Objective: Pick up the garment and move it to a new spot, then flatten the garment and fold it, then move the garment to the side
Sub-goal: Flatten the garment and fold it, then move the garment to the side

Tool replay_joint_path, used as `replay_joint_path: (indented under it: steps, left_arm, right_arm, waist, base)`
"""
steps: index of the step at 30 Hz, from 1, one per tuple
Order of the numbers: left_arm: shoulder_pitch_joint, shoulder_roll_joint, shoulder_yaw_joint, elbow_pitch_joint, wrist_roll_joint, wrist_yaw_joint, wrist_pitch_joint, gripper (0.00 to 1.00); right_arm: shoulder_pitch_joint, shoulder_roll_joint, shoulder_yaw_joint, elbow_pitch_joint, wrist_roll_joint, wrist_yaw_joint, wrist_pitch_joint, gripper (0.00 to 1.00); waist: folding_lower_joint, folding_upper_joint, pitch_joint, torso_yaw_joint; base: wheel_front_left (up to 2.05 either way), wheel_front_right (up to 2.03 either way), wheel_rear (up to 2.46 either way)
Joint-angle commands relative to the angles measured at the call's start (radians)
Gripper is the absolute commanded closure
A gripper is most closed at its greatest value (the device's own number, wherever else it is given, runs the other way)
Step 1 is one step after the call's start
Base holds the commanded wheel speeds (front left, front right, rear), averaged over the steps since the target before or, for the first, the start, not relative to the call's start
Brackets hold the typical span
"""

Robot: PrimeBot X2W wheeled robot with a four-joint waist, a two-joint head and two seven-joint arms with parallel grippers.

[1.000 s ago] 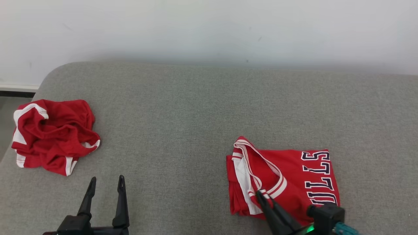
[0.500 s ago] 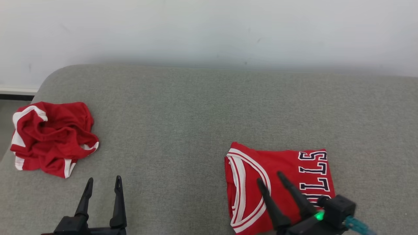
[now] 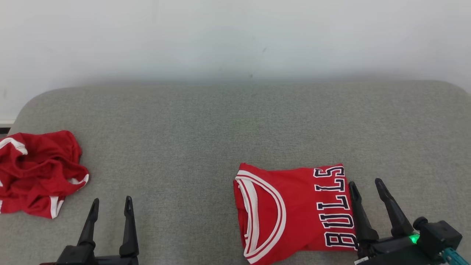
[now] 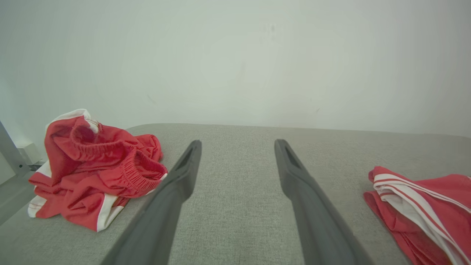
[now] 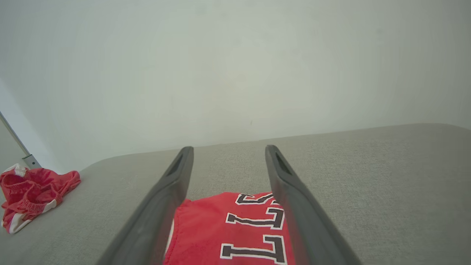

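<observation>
The garment is a red jersey with white trim and dark BULLS lettering, lying folded flat on the grey cushion at the right front. My right gripper stands open just off its right edge, holding nothing. From the right wrist, the garment lies below and between the spread fingers. My left gripper is open over bare cushion at the lower left. The left wrist view has the garment at far right, apart from my left gripper.
A crumpled red garment with white trim lies at the cushion's left edge; the same crumpled garment sits left of the left fingers. A pale wall stands behind. The cushion's left edge drops to the floor.
My right gripper opened and let go of the jersey, whose neckline settled flat, then drew back to the jersey's right edge. The camera shifted, sliding the scene left.
</observation>
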Motion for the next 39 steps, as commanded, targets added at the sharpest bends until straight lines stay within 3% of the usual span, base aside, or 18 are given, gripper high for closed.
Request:
replay_joint_path:
  steps: [1,14,39]
  left_arm:
    - [0.014,-0.001,0.004,-0.008,0.007,-0.003,-0.003,0.0]
    - [0.051,0.015,-0.008,-0.037,0.048,-0.002,-0.003,0.0]
    - [0.1,0.022,-0.009,-0.054,0.044,0.008,-0.003,0.0]
  right_arm:
    - [0.022,0.01,-0.019,-0.007,-0.012,-0.003,-0.007,0.0]
    - [0.098,0.054,-0.09,-0.002,-0.066,-0.003,-0.007,0.0]
    - [0.105,0.072,-0.104,0.001,-0.134,-0.003,0.034,0.0]
  waist:
    - [0.0,0.0,-0.006,-0.016]
    - [0.0,0.0,-0.03,-0.046]
    - [0.0,0.0,-0.045,-0.016]
  base:
    - [0.0,0.0,0.0]
    - [0.0,0.0,0.0]
    - [0.0,0.0,0.0]
